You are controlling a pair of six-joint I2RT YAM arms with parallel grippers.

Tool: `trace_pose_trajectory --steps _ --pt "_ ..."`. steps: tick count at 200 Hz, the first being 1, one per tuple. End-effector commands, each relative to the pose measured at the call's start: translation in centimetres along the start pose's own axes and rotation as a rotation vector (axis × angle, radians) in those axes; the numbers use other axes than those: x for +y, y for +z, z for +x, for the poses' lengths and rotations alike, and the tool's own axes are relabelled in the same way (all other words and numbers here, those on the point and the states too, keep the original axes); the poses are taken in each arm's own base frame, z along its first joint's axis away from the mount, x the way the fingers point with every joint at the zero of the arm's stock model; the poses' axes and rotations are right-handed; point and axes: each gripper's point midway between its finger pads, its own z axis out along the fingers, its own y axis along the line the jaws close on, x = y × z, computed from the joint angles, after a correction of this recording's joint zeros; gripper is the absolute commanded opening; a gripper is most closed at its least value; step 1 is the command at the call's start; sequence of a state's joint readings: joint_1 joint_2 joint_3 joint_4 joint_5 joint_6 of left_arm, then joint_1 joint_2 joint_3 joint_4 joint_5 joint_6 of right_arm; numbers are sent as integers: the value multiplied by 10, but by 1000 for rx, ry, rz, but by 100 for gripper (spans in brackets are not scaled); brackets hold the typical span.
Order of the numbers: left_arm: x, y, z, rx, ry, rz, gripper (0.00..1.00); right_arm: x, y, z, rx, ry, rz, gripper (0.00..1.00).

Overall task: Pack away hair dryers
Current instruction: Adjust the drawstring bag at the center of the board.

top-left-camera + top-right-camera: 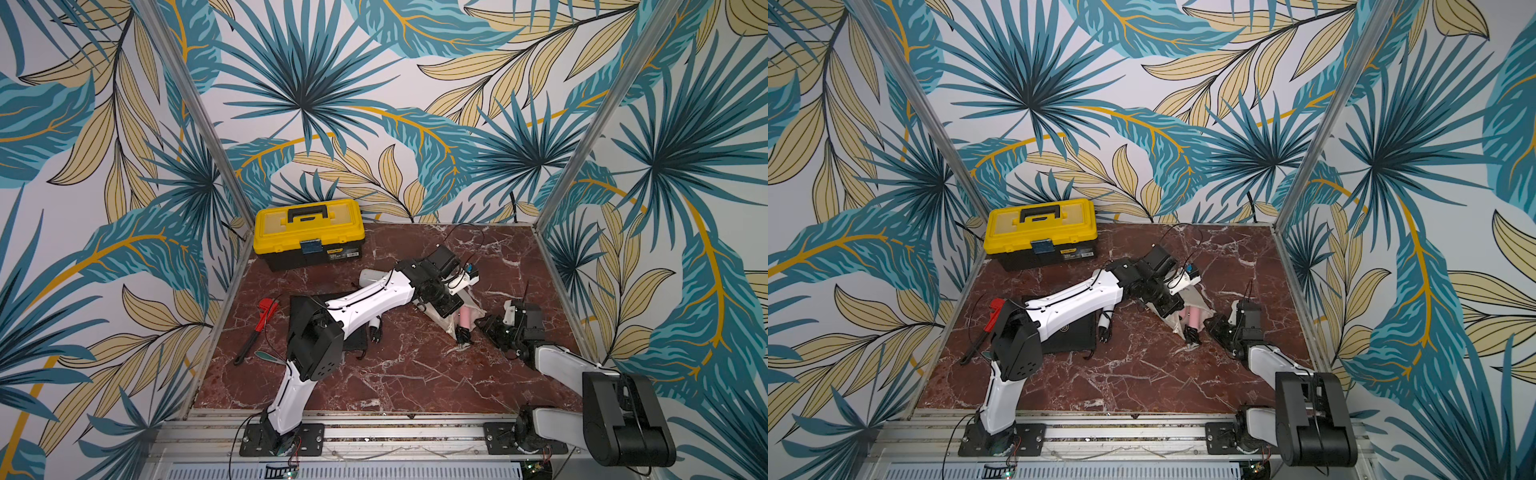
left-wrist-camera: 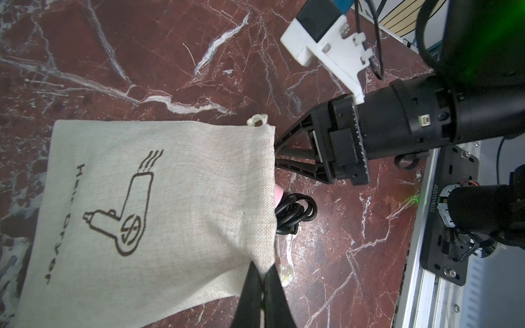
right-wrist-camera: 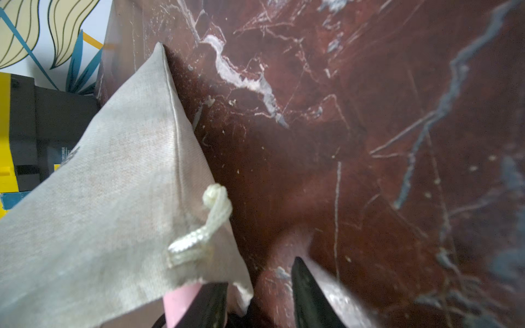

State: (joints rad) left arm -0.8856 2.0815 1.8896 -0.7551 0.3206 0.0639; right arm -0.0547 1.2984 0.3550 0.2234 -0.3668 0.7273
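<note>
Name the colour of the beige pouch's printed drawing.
Dark brown drawing on the beige pouch; best in the left wrist view.

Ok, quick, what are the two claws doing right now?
Left gripper: shut on the edge of the beige woven drawstring pouch.
Right gripper: open, jaws apart beside that pouch's mouth.

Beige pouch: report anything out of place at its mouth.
One end of the pink hair dryer and its coiled black cord stick out of the beige pouch onto the table, so it is not fully packed. The left gripper pinches the mouth's edge.
</note>
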Motion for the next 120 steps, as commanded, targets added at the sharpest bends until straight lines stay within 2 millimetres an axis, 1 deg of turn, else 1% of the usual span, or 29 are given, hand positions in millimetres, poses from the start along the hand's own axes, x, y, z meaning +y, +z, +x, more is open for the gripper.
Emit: trace_pose_trajectory --steps 1,16,47,63,80,109,120 --pt "-6 -14 -23 -64 8 24 4 14 6 -17 -73 19 -86 35" --pt "-7 -15 -23 -65 6 26 4 21 11 -20 -73 30 -132 33" --pt "-6 -15 -23 -66 6 17 4 15 19 -13 -57 57 -147 27" --pt "-5 -15 -24 -67 4 17 4 20 20 -13 -63 71 -189 25" --pt "-4 -13 -24 -64 3 16 4 28 20 -15 -62 85 -240 19" --pt "2 -13 -22 -61 -12 1 4 25 18 -10 -55 99 -240 0" --pt "6 -14 -22 -61 -24 -8 4 24 16 -7 -41 115 -231 0"
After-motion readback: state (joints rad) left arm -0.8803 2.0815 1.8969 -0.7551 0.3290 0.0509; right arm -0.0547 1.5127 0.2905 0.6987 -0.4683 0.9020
